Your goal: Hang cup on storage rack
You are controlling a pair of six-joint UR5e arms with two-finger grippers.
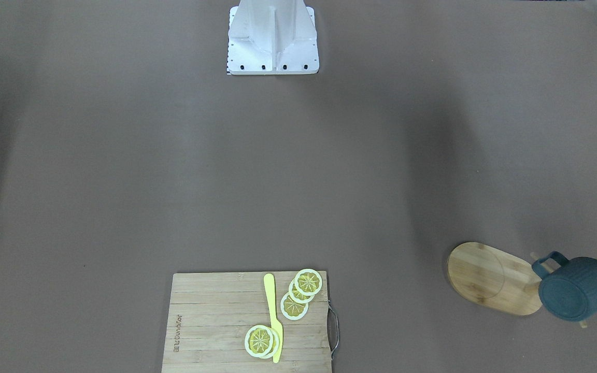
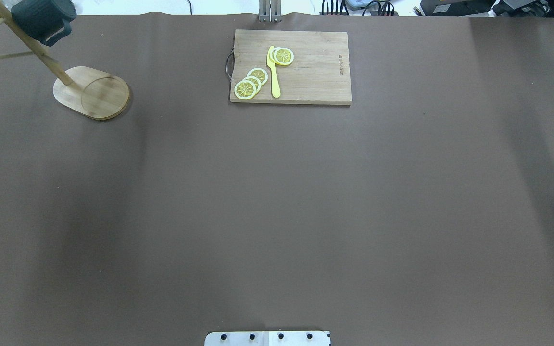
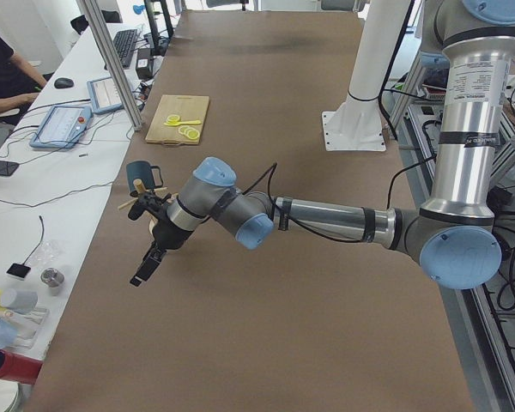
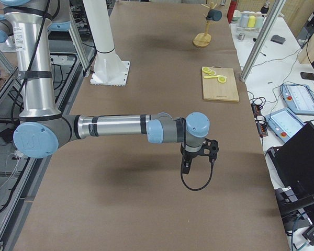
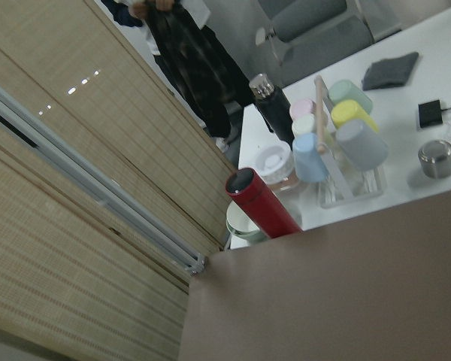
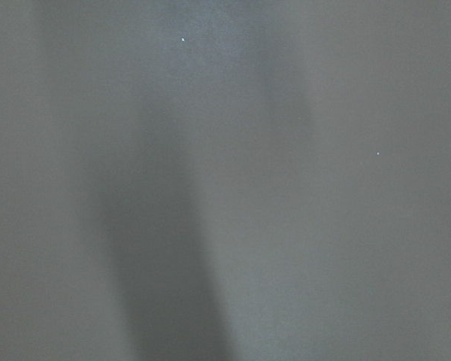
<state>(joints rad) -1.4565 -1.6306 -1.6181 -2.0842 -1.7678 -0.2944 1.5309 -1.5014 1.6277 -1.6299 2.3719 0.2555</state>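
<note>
The dark blue-grey cup (image 1: 578, 290) hangs with its mouth over a peg of the bamboo storage rack (image 1: 485, 277), at the table's far left corner in the overhead view, cup (image 2: 41, 19) and rack (image 2: 94, 91). They also show small in the exterior right view, cup (image 4: 214, 14) above rack (image 4: 201, 39). My left gripper (image 3: 142, 275) hovers well away from the cup (image 3: 142, 172); it is open. My right gripper (image 4: 187, 166) hangs over bare table far from the rack; it is open. Neither wrist view shows fingers.
A wooden cutting board (image 2: 306, 77) with lemon slices (image 2: 250, 84) and a yellow knife (image 2: 273, 72) lies at the far middle edge. The white robot base (image 1: 272, 39) stands at the near edge. A side table with cups and a red bottle (image 5: 259, 203) lies beyond the left end.
</note>
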